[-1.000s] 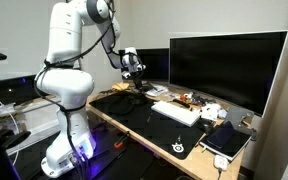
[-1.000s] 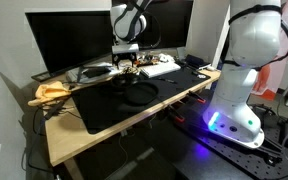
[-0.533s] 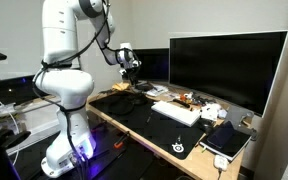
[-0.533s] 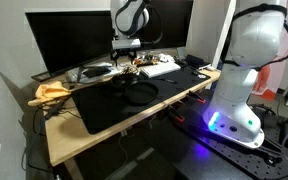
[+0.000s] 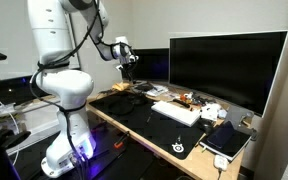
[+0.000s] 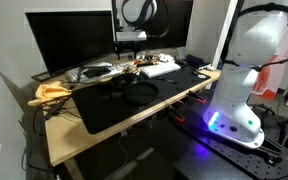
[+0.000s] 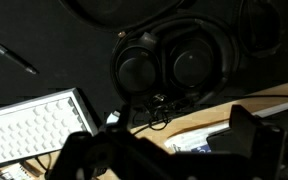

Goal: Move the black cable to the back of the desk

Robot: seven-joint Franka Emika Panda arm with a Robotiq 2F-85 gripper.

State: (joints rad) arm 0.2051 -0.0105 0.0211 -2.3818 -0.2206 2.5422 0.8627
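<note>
The black cable [image 7: 155, 108] is a small tangle of thin loops. It lies at the edge of a black mat on the light wood desk [image 7: 219, 103], just below a pair of black headphones [image 7: 170, 64]. In both exterior views it is too small to pick out. My gripper [image 7: 174, 150] hangs well above the cable, its two dark fingers apart with nothing between them. In both exterior views the gripper [image 5: 126, 54] [image 6: 131, 40] is raised above the desk [image 6: 96, 134] in front of the monitors.
Two large black monitors [image 5: 224, 62] [image 6: 69, 38] stand along the back. A white keyboard [image 5: 176, 113] [image 7: 34, 125] lies beside the headphones [image 6: 134, 93]. A yellow cloth [image 6: 52, 92] sits at one desk end. A dark notebook [image 5: 227, 140] sits at the other.
The gripper has risen and drawn back from the monitors. The things on the desk have not visibly moved.
</note>
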